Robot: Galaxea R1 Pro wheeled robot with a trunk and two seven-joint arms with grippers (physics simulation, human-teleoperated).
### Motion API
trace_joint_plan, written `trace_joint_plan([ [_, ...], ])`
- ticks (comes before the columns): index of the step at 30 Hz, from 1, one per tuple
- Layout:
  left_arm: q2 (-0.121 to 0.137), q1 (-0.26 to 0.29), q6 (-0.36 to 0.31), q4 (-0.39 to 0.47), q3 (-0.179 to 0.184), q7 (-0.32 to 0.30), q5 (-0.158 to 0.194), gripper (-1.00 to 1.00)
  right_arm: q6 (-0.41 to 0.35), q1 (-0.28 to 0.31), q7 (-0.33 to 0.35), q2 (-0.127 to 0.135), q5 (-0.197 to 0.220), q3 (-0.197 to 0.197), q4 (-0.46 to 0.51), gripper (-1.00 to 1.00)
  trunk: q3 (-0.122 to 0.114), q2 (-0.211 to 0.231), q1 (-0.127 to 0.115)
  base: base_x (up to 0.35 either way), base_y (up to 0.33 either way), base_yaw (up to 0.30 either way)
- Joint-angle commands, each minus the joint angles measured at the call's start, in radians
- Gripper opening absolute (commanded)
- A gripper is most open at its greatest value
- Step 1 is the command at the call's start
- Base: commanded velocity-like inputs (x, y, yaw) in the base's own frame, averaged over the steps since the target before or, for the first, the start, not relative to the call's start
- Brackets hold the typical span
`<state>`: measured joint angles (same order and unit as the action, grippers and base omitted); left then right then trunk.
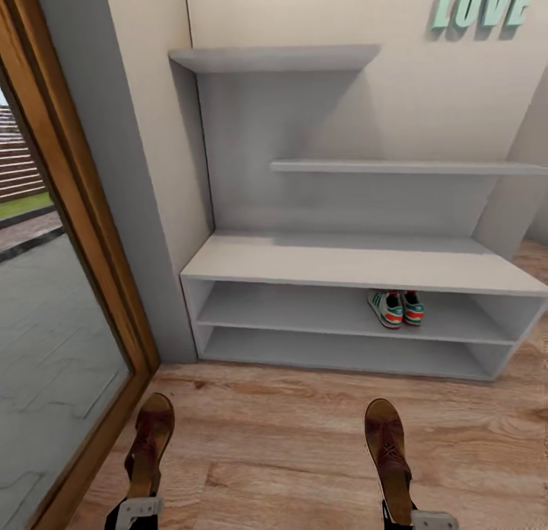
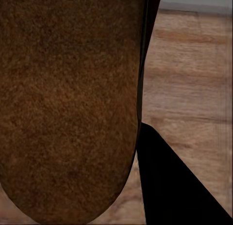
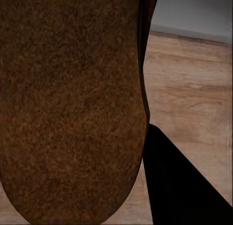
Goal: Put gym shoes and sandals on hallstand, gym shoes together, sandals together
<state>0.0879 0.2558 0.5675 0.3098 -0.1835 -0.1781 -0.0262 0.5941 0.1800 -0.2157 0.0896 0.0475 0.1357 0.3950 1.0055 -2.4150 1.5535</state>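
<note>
Left sandal (image 1: 150, 446): head view, near left, toe pointing far, held over the corridor floor (image 1: 274, 431) by the left gripper (image 1: 137, 511), which is clamped on its heel end.
Right sandal (image 1: 388, 458): near right, likewise carried toe-first, the right gripper (image 1: 415, 521) clamped on its heel.
Gym shoes (image 1: 396, 308): both side by side on the upper open tier of the hallstand (image 1: 358, 262), right of centre.
Left wrist view: brown sole (image 2: 68, 104) close to the lens, a dark finger (image 2: 170, 186) beside it, floor planks beyond.
Right wrist view: same arrangement, sole (image 3: 68, 104), dark finger (image 3: 179, 181), grey hallstand base far off.
Handling advice: approach squarely; set both sandals down together on one tier, touching or just beside each other, left of the sneakers, fully inside the edge before releasing.
</note>
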Motion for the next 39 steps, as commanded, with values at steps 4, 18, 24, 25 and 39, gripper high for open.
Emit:
trace_joint_plan([
  [4, 0.0, 0.0, 0.002, 0.0, -0.008, -0.008, -0.006, -1.0, 0.003, 0.001, -0.005, 0.001, 0.008, 0.009, -0.001, -1.0, 0.001, 0.0, 0.0, 0.204, -0.175, -0.265],
  [18, 0.0, 0.0, 0.002, 0.0, -0.009, -0.008, -0.005, -1.0, 0.004, 0.001, -0.002, 0.001, 0.006, 0.009, 0.0, -1.0, 0.001, 0.0, 0.0, 0.208, -0.193, -0.075],
  [24, 0.0, 0.0, 0.003, 0.0, -0.01, -0.008, -0.005, -1.0, 0.004, 0.001, -0.002, 0.001, 0.006, 0.009, 0.001, -1.0, 0.001, 0.0, 0.0, 0.036, -0.041, 0.0],
  [25, 0.0, 0.0, 0.003, 0.0, -0.01, -0.008, -0.005, -1.0, 0.004, 0.001, -0.002, 0.001, 0.006, 0.009, 0.001, -1.0, 0.001, 0.0, 0.0, 0.01, -0.011, 0.0],
  [39, 0.0, 0.0, 0.003, 0.002, -0.011, -0.007, -0.005, -1.0, 0.005, 0.001, -0.004, 0.001, 0.006, 0.009, 0.001, -1.0, 0.001, 0.0, 0.0, -0.136, -0.112, 0.0],
])
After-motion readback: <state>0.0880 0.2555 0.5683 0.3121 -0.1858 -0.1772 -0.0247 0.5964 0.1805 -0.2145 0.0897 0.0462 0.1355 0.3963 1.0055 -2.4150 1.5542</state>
